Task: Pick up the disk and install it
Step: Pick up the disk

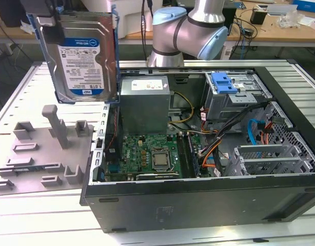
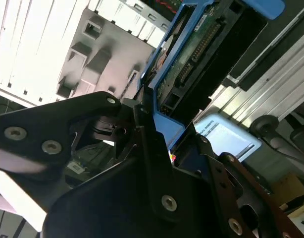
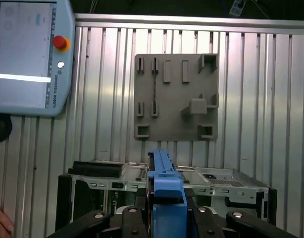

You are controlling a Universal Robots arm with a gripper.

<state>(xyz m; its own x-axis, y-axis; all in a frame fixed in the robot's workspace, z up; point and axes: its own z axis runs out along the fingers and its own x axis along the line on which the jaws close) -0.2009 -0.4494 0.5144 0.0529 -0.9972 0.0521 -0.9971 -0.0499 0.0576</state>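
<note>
1. Disk [image 1: 80, 51] hangs upright in the air, label toward the exterior view, above the grey fixture plate [image 1: 39, 154] and beside the open computer case [image 1: 198, 205].
2. Gripper [image 3: 167, 208] is clamped on the disk's blue carrier frame, which the first wrist view shows edge-on.
3. Pick-up looks done; installing is left, since the drive cage [image 1: 234, 97] stands well apart across the case.
4. Cage's slot is hard to make out, and the gripper's own body masks where it meets the frame.

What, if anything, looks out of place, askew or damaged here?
Nothing looks damaged or spilled. The disk hangs slightly tilted in the air, clamped by the gripper, not yet in the open computer case.
</note>
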